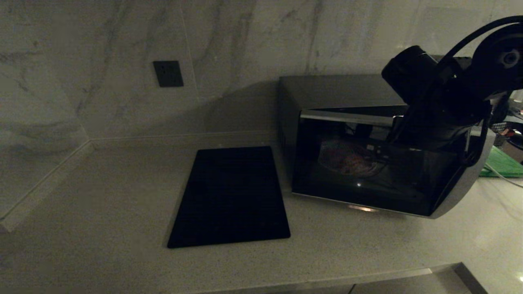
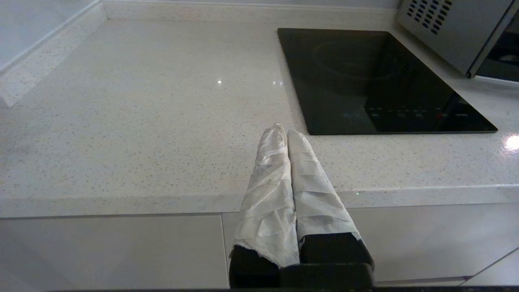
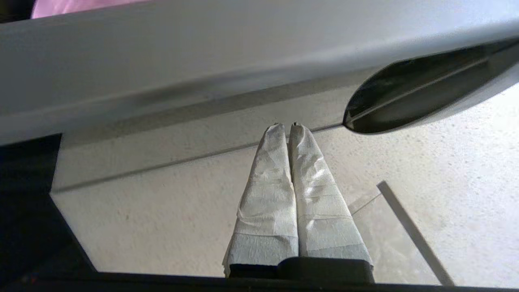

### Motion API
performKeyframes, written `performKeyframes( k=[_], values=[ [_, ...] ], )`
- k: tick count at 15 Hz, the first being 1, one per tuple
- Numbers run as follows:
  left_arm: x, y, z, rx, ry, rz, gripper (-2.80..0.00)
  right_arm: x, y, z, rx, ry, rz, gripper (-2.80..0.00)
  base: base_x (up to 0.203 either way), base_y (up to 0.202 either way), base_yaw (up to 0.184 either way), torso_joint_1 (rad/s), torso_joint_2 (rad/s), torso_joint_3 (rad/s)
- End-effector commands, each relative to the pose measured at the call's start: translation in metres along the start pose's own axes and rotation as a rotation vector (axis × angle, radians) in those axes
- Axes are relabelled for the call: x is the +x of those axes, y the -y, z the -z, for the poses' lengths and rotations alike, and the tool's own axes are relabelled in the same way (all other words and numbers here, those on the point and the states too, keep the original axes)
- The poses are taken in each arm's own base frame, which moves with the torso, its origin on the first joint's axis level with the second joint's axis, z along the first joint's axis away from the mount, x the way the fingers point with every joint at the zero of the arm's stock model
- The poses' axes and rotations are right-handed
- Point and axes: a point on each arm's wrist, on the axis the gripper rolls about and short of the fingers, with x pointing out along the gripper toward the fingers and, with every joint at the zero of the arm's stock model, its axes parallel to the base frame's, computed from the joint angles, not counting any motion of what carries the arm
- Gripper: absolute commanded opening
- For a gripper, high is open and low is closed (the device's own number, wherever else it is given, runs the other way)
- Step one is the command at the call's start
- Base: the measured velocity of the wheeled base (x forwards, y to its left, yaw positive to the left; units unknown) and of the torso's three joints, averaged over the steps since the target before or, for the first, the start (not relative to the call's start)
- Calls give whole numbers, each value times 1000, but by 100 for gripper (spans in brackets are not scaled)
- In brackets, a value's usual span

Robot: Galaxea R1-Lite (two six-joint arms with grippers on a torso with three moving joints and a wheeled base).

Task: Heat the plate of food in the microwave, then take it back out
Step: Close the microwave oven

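Observation:
The microwave (image 1: 335,90) stands at the back right of the counter, and its dark glass door (image 1: 380,183) is swung a little outward on the handle side. Through the glass the plate of food (image 1: 347,161) shows dimly inside. My right arm reaches down over the door's right end by the curved silver handle strip (image 1: 466,179). In the right wrist view the right gripper (image 3: 285,125) is shut on nothing, its tips just under the handle strip (image 3: 202,61), close to its dark recess (image 3: 425,93). The left gripper (image 2: 282,129) is shut and parked above the counter's front edge.
A flat black panel (image 1: 231,196) lies in the counter left of the microwave and shows ahead of the left gripper too (image 2: 377,77). A green board (image 1: 502,163) lies right of the microwave. A dark socket (image 1: 168,73) is on the marble wall.

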Motion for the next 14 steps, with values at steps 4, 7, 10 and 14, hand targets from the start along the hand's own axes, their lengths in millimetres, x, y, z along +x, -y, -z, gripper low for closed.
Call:
performKeyframes(
  k=[4, 7, 10, 14],
  values=[
    [0, 0, 0, -1, 0, -1, -280, 20, -7, -8, 66, 39, -2, -280, 0, 0, 0, 0, 0, 0],
    [0, 0, 0, -1, 0, 0, -280, 25, -9, -17, 124, 83, -24, -280, 0, 0, 0, 0, 0, 0],
    [0, 0, 0, -1, 0, 0, -280, 28, -11, -20, 148, 102, -36, -280, 0, 0, 0, 0, 0, 0],
    [0, 0, 0, -1, 0, -1, -280, 30, -12, -24, 173, 122, -49, -280, 0, 0, 0, 0, 0, 0]
  ],
)
